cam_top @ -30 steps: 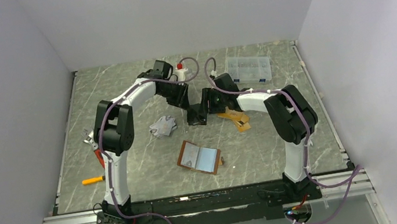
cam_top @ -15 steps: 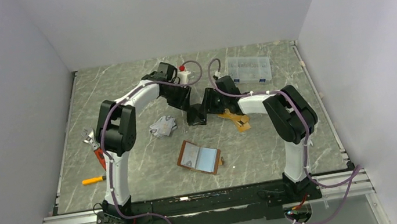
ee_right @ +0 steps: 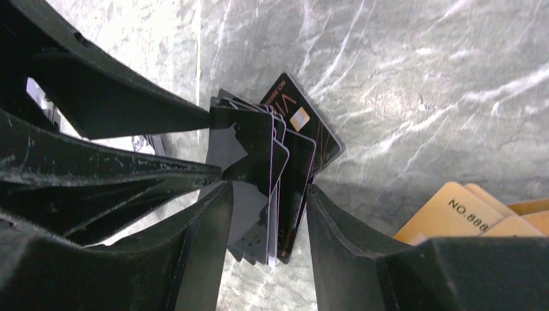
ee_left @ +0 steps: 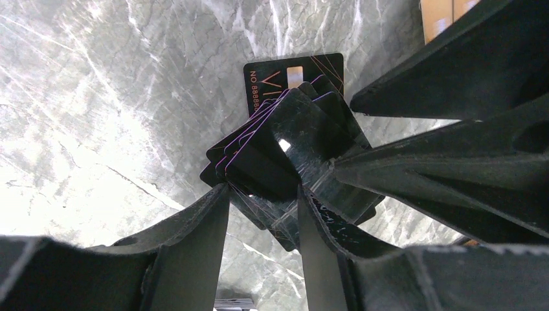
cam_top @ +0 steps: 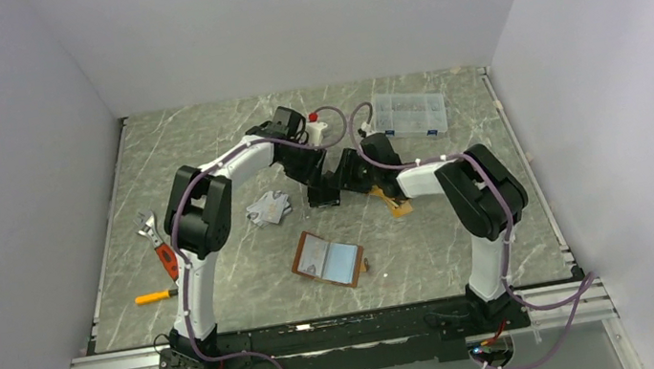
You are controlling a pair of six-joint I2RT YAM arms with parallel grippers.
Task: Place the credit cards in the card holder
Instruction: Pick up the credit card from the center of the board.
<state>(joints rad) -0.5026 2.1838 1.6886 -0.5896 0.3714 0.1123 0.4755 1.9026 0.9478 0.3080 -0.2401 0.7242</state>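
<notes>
a: where are the thin black credit cards point(ee_left: 294, 133)?
b: in a fanned bundle at the middle of the grey marbled desk point(cam_top: 202, 144), a little toward the far side, right where the two hands meet. one card in the fan shows a gold chip and orange lettering.
a: who has them?
b: the right hand point(ee_right: 268, 186) comes in from the right with its fingers part open at the bundle, not clamped on it. the left hand point(ee_left: 263, 191) straddles the same bundle from the left. its fingers sit close on either side, but i cannot tell whether they pinch it or only flank it. i also cannot tell whether the bundle's lower edge touches the desk.
a: the other piles?
b: the silver-grey credit cards point(cam_top: 268, 207) lie loose just left of the hands, and the orange-gold credit cards point(cam_top: 395, 201) just right of them.
a: and the tan-brown leather card holder point(cam_top: 327, 260)?
b: open flat, nearer than the hands, apart from all three piles.
a: anything else?
b: a clear plastic compartment box point(cam_top: 408, 115) at the far right. at the left edge are a steel wrench point(cam_top: 147, 231), a red-handled tool point(cam_top: 165, 261) and an orange-handled tool point(cam_top: 154, 297).
</notes>
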